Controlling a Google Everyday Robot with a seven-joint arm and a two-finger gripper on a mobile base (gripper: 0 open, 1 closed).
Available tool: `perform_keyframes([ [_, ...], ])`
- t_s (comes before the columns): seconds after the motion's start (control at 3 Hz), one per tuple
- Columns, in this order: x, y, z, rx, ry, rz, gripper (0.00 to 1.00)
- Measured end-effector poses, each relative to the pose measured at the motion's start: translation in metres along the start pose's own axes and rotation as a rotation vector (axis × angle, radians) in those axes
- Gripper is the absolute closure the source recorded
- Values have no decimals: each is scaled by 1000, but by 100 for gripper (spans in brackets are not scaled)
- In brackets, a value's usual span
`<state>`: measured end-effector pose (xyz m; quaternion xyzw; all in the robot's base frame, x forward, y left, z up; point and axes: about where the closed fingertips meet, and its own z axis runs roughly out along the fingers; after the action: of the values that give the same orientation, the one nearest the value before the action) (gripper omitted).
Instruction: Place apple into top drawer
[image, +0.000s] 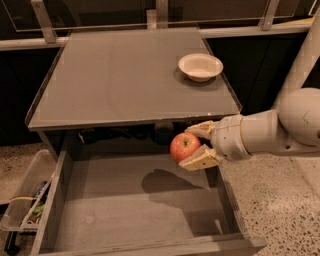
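Round red-orange apple (185, 146) with a yellowish patch, pinched between the two fingers of the gripper (195, 147) and held in the air just below the bench's (130, 75) front edge, toward its right corner. Under it the drawer (125, 210) stands wide open beneath that front edge, grey, shallow and flat-bottomed.
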<state>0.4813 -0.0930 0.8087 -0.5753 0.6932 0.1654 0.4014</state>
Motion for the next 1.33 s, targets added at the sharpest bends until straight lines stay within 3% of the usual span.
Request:
perform_keyframes([
  [0.33, 25, 8, 36, -5, 19, 55, 100],
  [0.67, 55, 12, 74, 26, 34, 104, 100],
  [1.0, 76, 22, 110, 44, 45, 96, 100],
  [1.33, 94, 32, 141, 31, 50, 74, 100],
])
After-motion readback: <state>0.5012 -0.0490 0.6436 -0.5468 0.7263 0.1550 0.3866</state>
